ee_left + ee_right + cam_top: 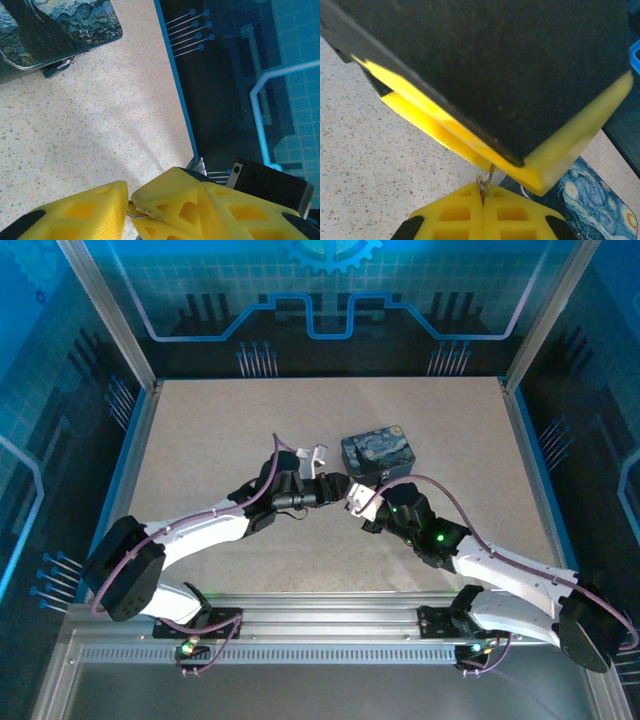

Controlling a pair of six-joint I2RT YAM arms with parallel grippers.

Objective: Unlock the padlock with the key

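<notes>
Presently our right gripper [482, 196] is clamped shut on the tiny, thin metal key [490, 176]. The key points to twelve o'clock, into our left gripper [338, 487], whose jaws stand narrowly apart. In the left wrist view, at eleven o'clock, the small dark padlock [54, 71] sits against the edge of the rectangular starry-night painted tin [60, 25].

The table [220, 440] has a speckled beige top with blue edging. A tin [378, 455] with a starry-night print lies flat near its middle. A padlock [59, 67] lies at the tin's edge.
</notes>
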